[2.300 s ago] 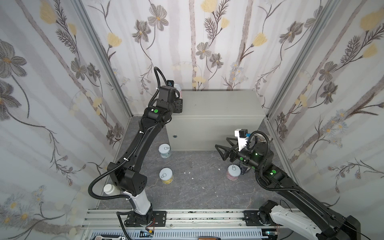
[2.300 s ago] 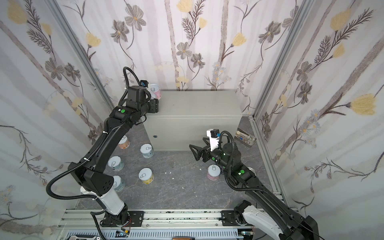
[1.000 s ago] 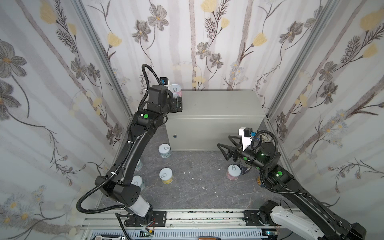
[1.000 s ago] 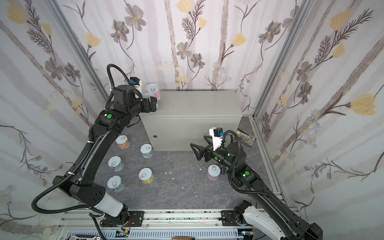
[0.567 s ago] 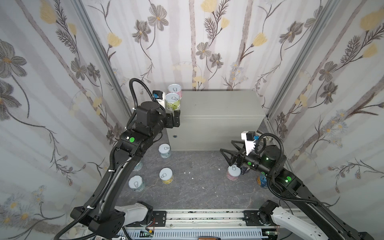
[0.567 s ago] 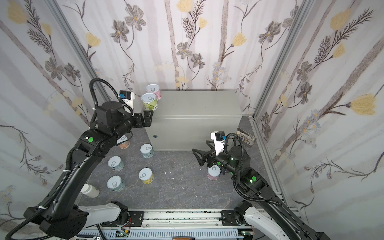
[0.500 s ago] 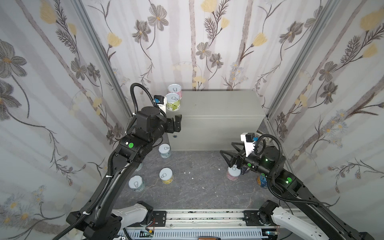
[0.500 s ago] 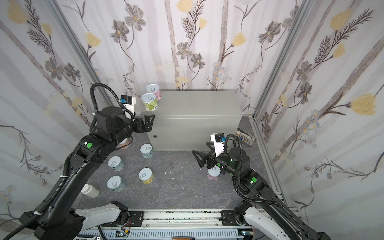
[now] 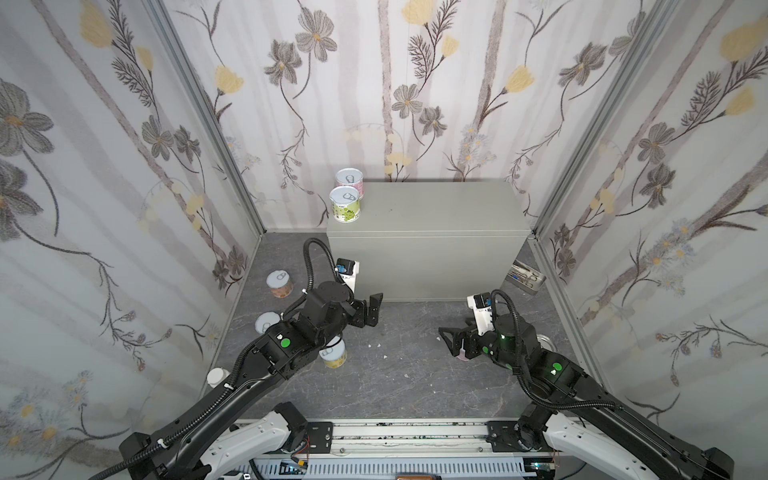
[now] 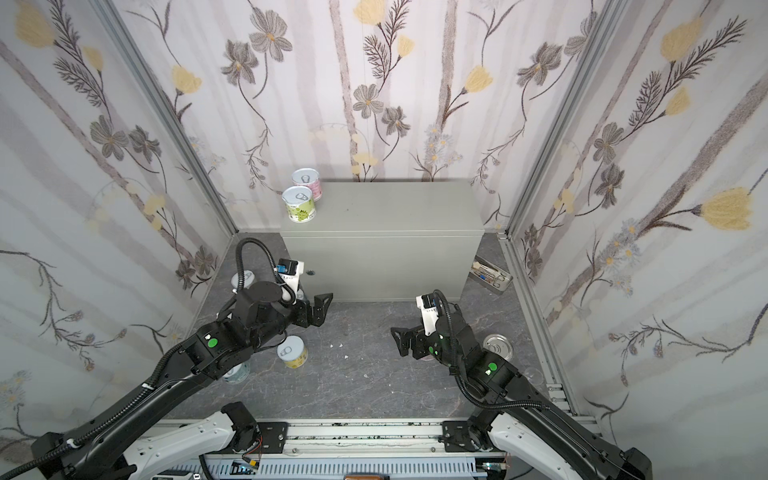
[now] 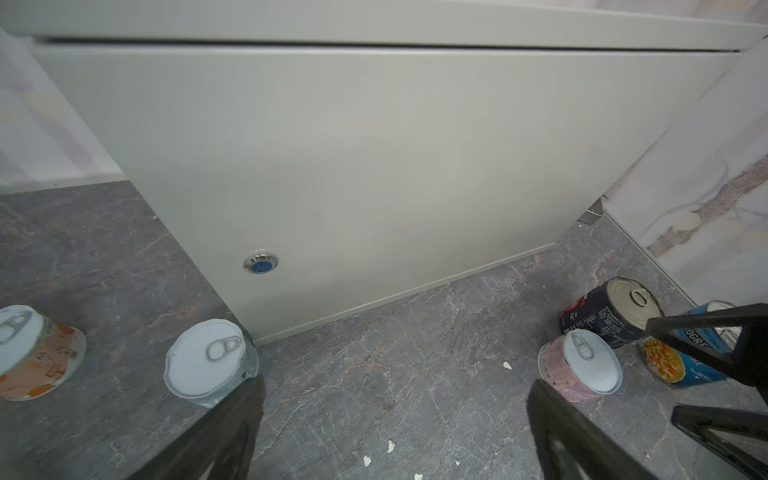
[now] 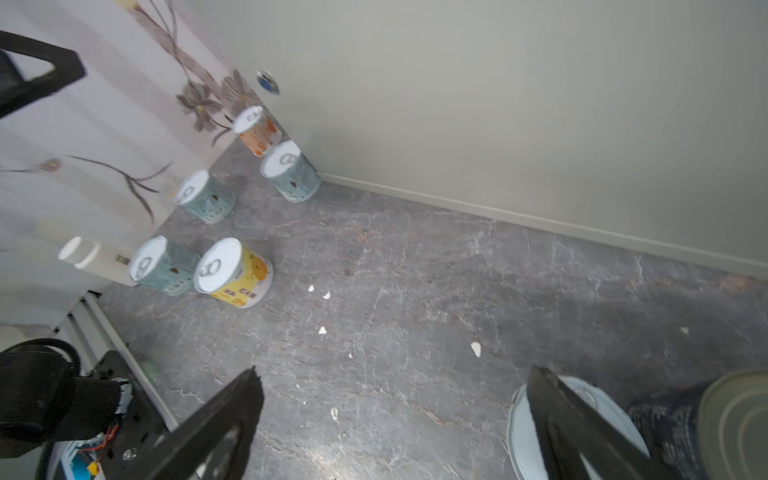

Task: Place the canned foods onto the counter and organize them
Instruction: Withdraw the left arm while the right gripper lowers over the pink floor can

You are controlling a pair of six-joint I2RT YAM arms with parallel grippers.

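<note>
Two short cans, a pink-labelled can (image 9: pixel 350 182) and a green-labelled can (image 9: pixel 345 204), stand upright and just beside each other at the far left corner of the worktop (image 9: pixel 436 208). I judge they were tucked there to leave the rest of the top free for a row. The left gripper (image 9: pixel 372 311) hangs low before the worktop's front, jaws wide apart and empty. It is near the yellow can (image 9: pixel 333 356) on the floor (image 9: pixel 395 374), probably its next pick. The right gripper (image 9: pixel 451 343), jaws equally wide and holding nothing, hovers close by a second pink can (image 11: pixel 582 370) at the right, beside the navy can (image 11: pixel 606 311) and the Progresso can (image 11: pixel 669 365).
</note>
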